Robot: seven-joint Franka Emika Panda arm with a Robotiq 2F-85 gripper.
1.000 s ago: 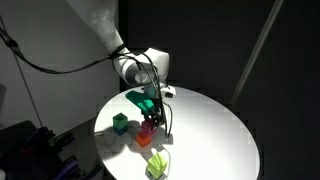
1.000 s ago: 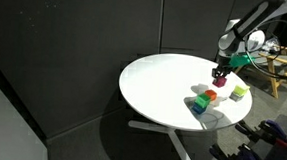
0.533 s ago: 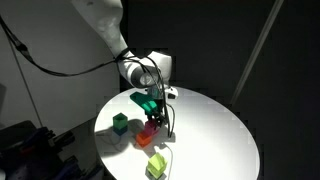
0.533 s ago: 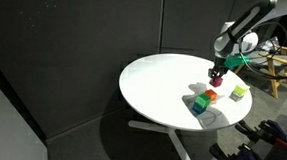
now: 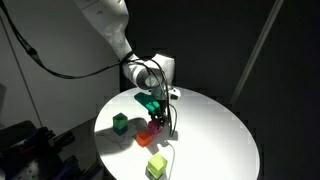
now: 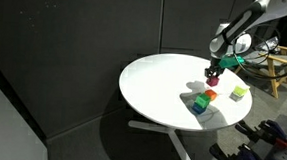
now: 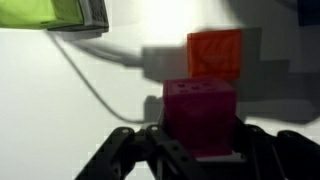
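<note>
- Gripper (image 7: pixel 197 142): I am pinching a magenta cube (image 7: pixel 200 115) between its fingers, clear of the white table (image 6: pixel 158 86).
- Magenta cube: it is hanging higher than an orange cube (image 7: pixel 215 55), off to its side.
- Orange cube: it is lying just ahead of the gripper, below it.
- Yellow-green block (image 7: pixel 45 12): it is sitting near the orange cube, apart from it.

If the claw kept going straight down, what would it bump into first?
Likely the white table, beneath the magenta block the claw holds; the orange block sits off to the side, though depth is unsure.
</note>
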